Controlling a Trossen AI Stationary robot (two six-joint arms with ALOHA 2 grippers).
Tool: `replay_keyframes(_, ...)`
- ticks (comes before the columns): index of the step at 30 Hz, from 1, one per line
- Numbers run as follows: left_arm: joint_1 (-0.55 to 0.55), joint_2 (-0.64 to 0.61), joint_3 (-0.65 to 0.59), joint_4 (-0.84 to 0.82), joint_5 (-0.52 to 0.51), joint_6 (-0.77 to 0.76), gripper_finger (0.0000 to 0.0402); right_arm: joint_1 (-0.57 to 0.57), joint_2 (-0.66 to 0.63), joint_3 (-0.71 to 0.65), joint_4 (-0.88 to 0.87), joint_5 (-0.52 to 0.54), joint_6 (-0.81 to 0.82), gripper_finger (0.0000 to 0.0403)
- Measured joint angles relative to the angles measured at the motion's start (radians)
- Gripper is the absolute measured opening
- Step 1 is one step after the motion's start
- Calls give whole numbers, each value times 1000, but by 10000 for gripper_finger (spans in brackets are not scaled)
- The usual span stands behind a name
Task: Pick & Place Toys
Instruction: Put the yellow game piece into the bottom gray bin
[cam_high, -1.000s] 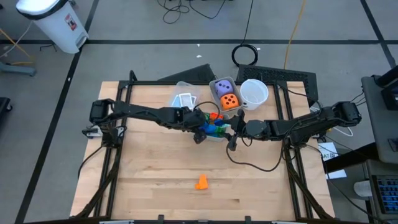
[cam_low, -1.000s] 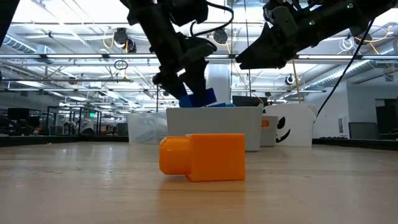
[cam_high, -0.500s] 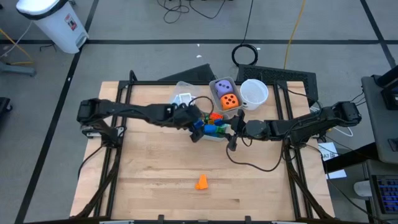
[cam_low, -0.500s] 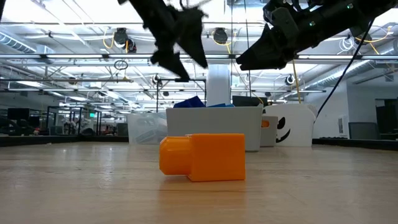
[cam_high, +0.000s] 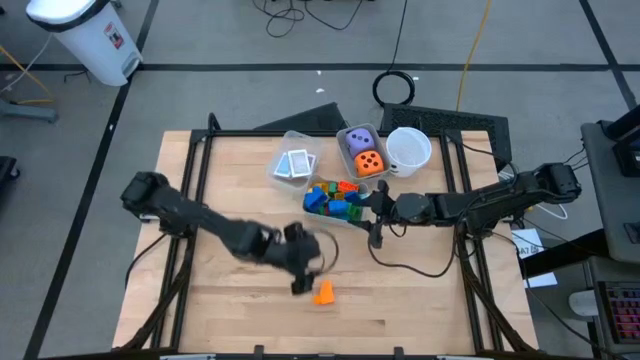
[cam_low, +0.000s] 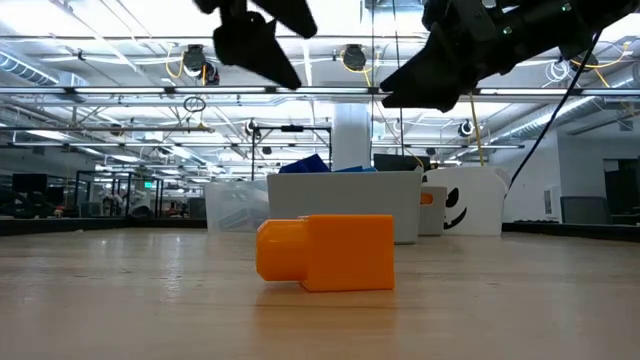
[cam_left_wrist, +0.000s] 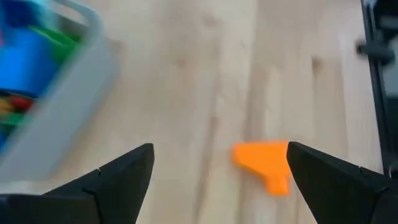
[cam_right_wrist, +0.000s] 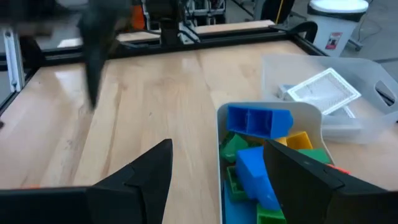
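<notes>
An orange block (cam_high: 323, 292) lies on its side on the wooden table near the front edge, seen close up in the low view as the orange block (cam_low: 325, 252). My left gripper (cam_high: 298, 284) hovers open just left of and above it, with the block (cam_left_wrist: 264, 163) ahead of its fingers (cam_left_wrist: 124, 180). My right gripper (cam_high: 377, 228) hangs open over the right end of a clear bin (cam_high: 335, 200) filled with blue, green, yellow and red blocks (cam_right_wrist: 258, 155). Neither gripper holds anything.
Behind the block bin stand a bin with white cards (cam_high: 295, 165), a bin with a purple and an orange die (cam_high: 362, 152), and a white cup (cam_high: 408, 148). A black frame (cam_high: 190, 180) borders the table. Bare wood (cam_high: 240, 310) spreads across the front half.
My left gripper has swung away from above the block bin toward the table's near edge and now hangs over the orange block. The right arm has kept still. The blue block it hovered over stays in the bin.
</notes>
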Motion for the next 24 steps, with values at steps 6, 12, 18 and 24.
replay_keyframes(6,-100,157,0,113,57,81,367,-1,1,0,14,0,0,226)
replay_keyframes(12,-111,291,0,342,82,185,365,-1,2,0,17,0,-25,226)
replay_keyframes(18,-59,325,2,307,215,49,346,-1,2,0,41,0,-26,226)
replay_keyframes(24,-31,286,3,125,231,24,323,-1,2,0,59,0,-26,226)
